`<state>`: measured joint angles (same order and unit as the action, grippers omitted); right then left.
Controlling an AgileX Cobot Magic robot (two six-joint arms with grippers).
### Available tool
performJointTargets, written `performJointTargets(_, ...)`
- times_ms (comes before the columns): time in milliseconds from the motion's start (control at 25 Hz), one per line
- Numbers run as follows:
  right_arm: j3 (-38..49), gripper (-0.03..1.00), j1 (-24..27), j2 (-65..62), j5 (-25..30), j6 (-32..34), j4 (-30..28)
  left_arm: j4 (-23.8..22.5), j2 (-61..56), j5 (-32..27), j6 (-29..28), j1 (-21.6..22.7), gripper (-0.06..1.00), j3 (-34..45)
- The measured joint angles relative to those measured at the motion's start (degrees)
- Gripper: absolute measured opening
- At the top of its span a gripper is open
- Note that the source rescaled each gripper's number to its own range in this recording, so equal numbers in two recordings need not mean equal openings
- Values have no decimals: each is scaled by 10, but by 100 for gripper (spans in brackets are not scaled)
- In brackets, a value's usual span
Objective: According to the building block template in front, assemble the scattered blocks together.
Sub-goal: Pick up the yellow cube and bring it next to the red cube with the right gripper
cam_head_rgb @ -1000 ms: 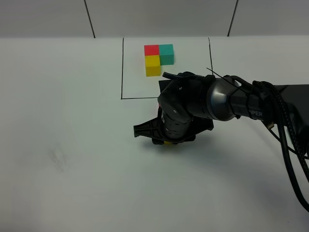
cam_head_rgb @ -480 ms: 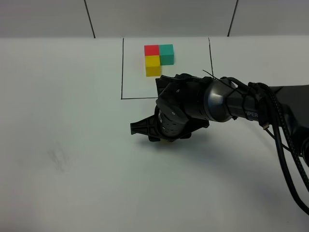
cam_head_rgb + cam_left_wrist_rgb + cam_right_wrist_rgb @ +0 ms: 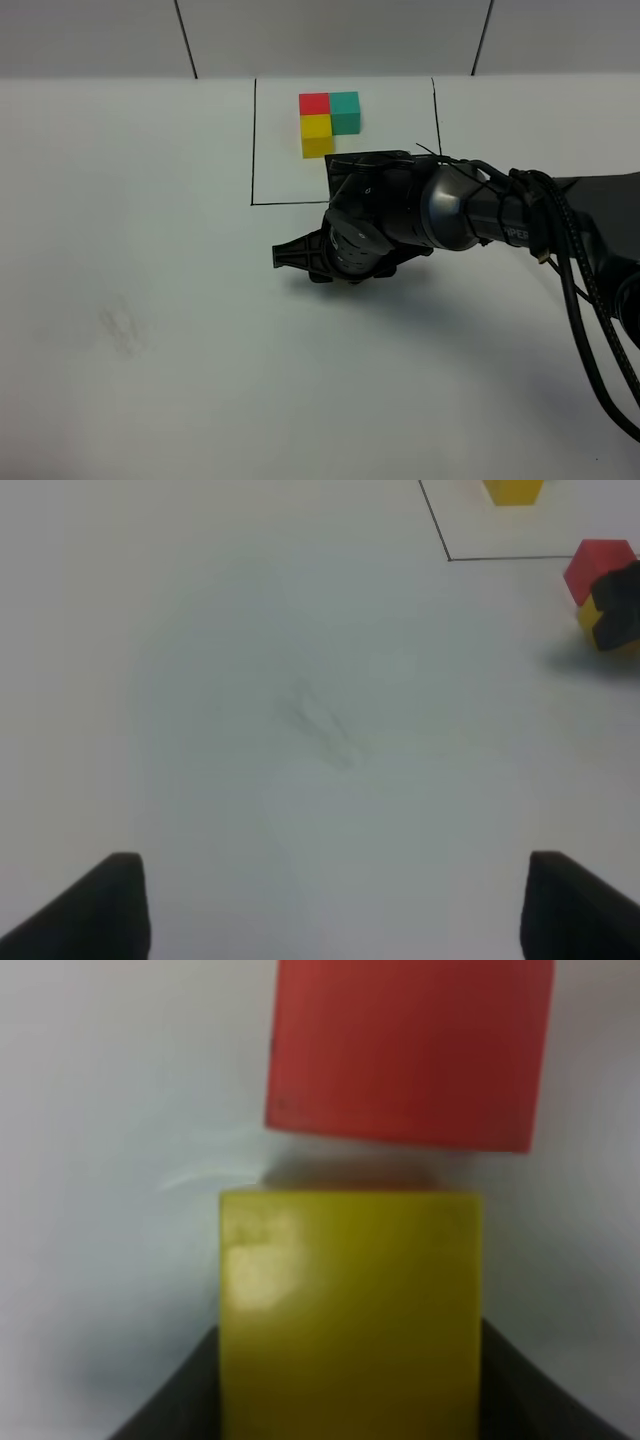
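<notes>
The building block template (image 3: 328, 118) is a red, teal and yellow cluster inside a black outline at the table's far middle. My right gripper (image 3: 340, 266) reaches across the middle, pointing down just in front of the outline, and its arm hides the scattered blocks in the high view. The right wrist view shows this gripper (image 3: 350, 1370) shut on the yellow block (image 3: 350, 1300), with the red block (image 3: 410, 1050) just beyond it. In the left wrist view the red block (image 3: 598, 566) and yellow block (image 3: 590, 620) sit beside the black right gripper (image 3: 622, 605). My left gripper (image 3: 335, 910) is open over bare table.
The white table (image 3: 150, 300) stretches left and front, with a faint grey smudge (image 3: 122, 328). Black cables (image 3: 600, 330) trail from the right arm on the right side. The outline's near left corner (image 3: 449, 558) shows in the left wrist view.
My right gripper has shifted slightly toward the template with the yellow block in it. The left gripper has not moved.
</notes>
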<state>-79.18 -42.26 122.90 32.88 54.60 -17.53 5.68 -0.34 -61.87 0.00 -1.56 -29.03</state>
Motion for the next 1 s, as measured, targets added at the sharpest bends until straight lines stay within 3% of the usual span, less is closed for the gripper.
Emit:
performJointTargets(600,-1,2,4,1,-1,1,-1,0,0,0,3,0,78,0)
performJointTargets(1000,-1,2,8,1,-13,1,30,0,0,0,3,0,78,0)
